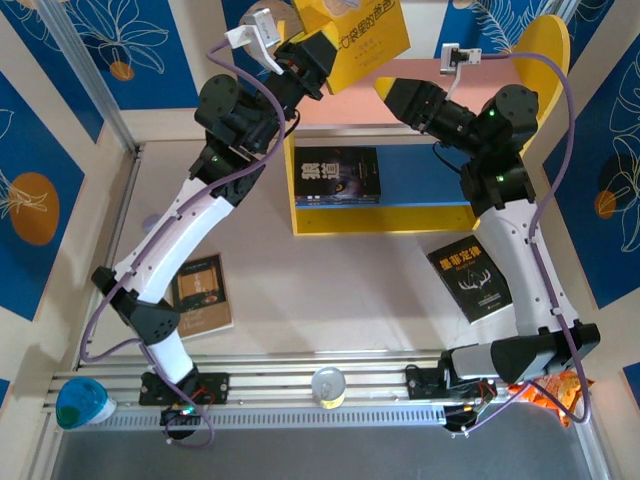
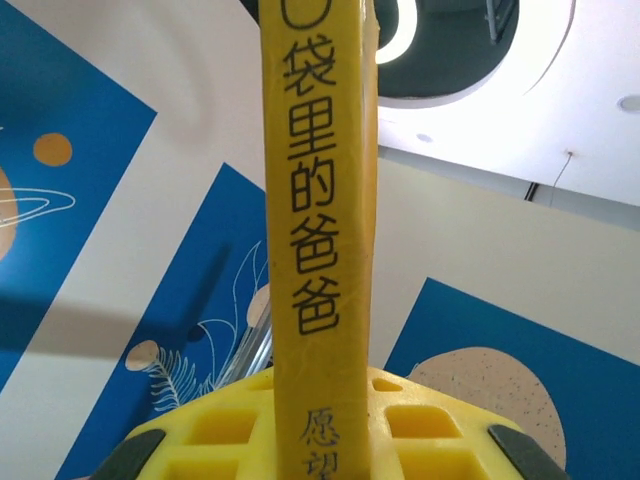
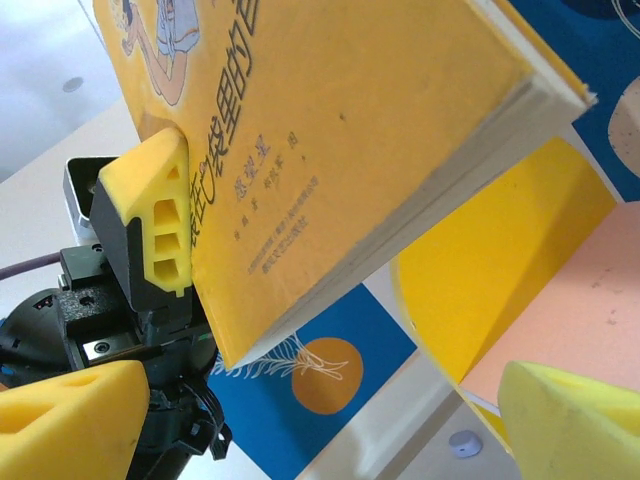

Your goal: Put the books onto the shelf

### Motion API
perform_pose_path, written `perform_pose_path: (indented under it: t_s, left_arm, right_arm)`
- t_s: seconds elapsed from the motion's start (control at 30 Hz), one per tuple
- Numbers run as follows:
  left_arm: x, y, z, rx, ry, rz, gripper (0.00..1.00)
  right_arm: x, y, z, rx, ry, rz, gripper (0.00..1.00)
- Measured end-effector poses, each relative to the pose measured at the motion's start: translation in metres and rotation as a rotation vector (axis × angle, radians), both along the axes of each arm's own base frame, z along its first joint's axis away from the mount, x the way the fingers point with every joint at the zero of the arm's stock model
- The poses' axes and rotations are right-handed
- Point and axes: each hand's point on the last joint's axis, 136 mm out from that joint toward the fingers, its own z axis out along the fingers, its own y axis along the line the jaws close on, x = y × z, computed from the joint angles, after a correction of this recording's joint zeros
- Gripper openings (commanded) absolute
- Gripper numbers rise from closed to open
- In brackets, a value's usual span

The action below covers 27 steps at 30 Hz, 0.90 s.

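Now shelving the yellow book

Your left hand (image 1: 322,62) is clamped on the yellow book (image 1: 365,35), held above the shelf (image 1: 380,220) and its pink top board. Your right hand (image 1: 392,92) hangs just beside it, fingers spread and empty. Next, I judge, lower the book onto a tier.

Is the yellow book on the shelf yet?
Not yet. The left gripper is shut on the yellow book, holding it up in the air near the shelf.
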Motion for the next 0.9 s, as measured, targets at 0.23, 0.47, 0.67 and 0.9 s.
perform_pose_path:
  t_s: [0.23,0.47,0.67,0.9]
  left_arm:
    - [0.005,-0.007,-0.004,-0.028,0.018,-0.034,0.0]
    - [0.009,-0.012,-0.01,-0.043,0.039,-0.054,0.0]
    - [0.007,-0.01,-0.005,-0.072,0.03,-0.066,0.0]
    - [0.005,-0.009,-0.002,-0.089,0.026,-0.078,0.0]
  right_arm:
    - [0.003,0.009,0.006,0.027,-0.03,0.02,0.89]
    - [0.008,0.009,0.015,0.074,-0.06,0.019,0.8]
    - [0.009,0.009,0.024,0.114,-0.082,0.029,0.66]
    - [0.016,0.012,0.024,0.141,-0.081,0.048,0.47]
